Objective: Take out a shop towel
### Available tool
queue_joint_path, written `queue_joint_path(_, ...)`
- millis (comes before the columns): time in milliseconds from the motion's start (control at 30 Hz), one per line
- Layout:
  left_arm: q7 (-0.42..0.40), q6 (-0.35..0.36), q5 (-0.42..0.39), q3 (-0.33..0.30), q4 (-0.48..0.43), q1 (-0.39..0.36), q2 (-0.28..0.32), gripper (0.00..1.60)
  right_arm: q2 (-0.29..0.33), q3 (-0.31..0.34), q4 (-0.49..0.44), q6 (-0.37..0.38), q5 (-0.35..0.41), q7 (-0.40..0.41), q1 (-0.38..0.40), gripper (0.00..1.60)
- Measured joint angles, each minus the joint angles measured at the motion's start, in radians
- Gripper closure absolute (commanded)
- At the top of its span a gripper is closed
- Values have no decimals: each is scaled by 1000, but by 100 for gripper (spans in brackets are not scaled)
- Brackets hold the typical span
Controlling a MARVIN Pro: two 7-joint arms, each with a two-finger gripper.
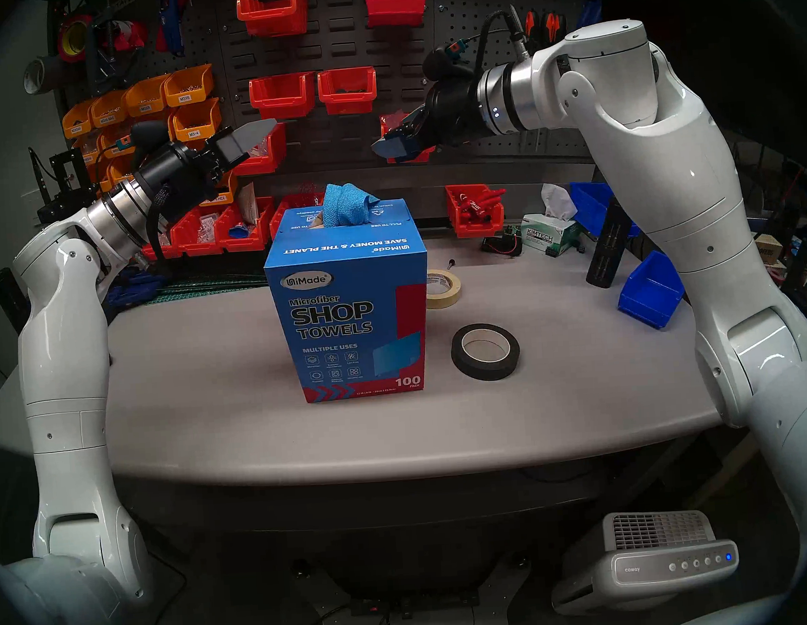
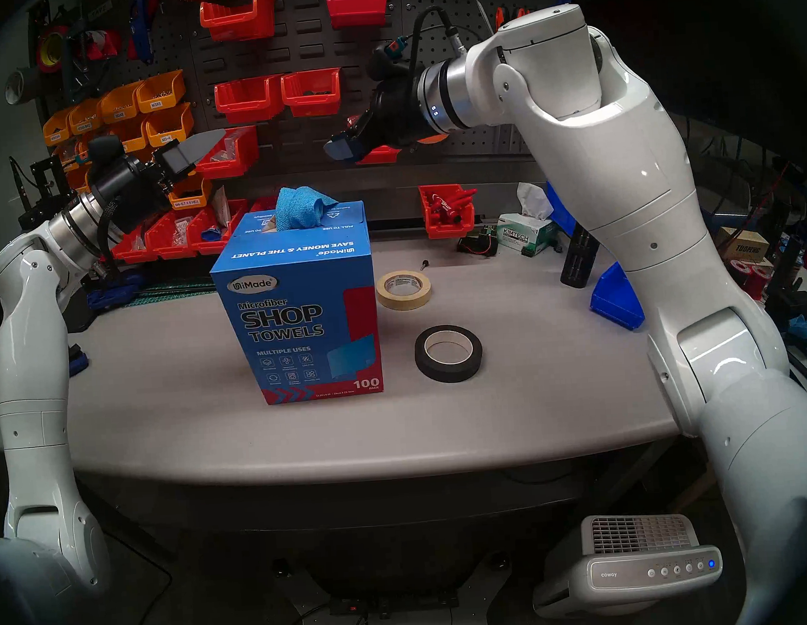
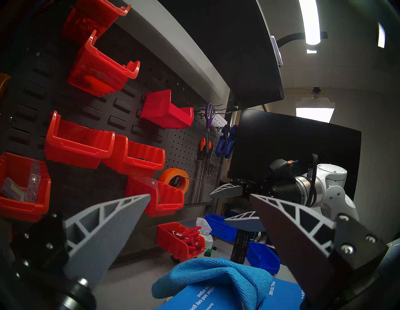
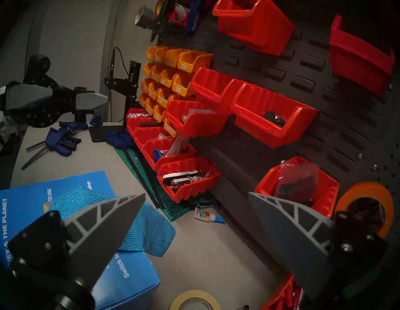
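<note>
Nothing is taken out yet — the towel (image 1: 345,204) sits bunched in the slot on top of the carton (image 1: 347,318), its tuft up and one flap draped toward the carton's right edge. The carton stands upright near the middle of the desk (image 1: 209,411). Both jaws stand wide apart and empty: the left gripper (image 1: 252,142) hangs above and left of the carton, the right gripper (image 1: 394,147) above and right of it, neither touching the towel. Reach, pinch and pull all remain. The air over the carton is open; the bins (image 1: 312,91) on the wall close in behind. A black tape roll (image 1: 485,352) and a tan roll (image 1: 443,287) lie right of the carton, with bare desk up to the front edge.
</note>
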Motion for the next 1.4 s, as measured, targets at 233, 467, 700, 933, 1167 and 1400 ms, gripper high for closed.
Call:
queue_joint_path(233,-60,1,15,1,-34,73,26,0,-22,-11,19,-1,-5,3,24,0)
queue_joint_path(467,-154,-107,76,4,-84,132,48,0,-25,-11,10,-1,-6,8,30,0)
queue_joint_path(700,-252,-210,141,-4,-121,188,69,0,-24,-10,2,-1,-7,15,30,0)
queue_joint_path(933,-325,-246,175,-23,-131,242,95,0,-27,-12,3,-1,-11,18,30,0)
queue_joint_path(1167,-343,-244,179,-25,-132,255,106,0,-34,-13,5,-1,-13,19,30,0)
queue_joint_path(1400,-319,-210,179,13,-134,233,106,0,-37,-11,5,-1,-14,16,29,0)
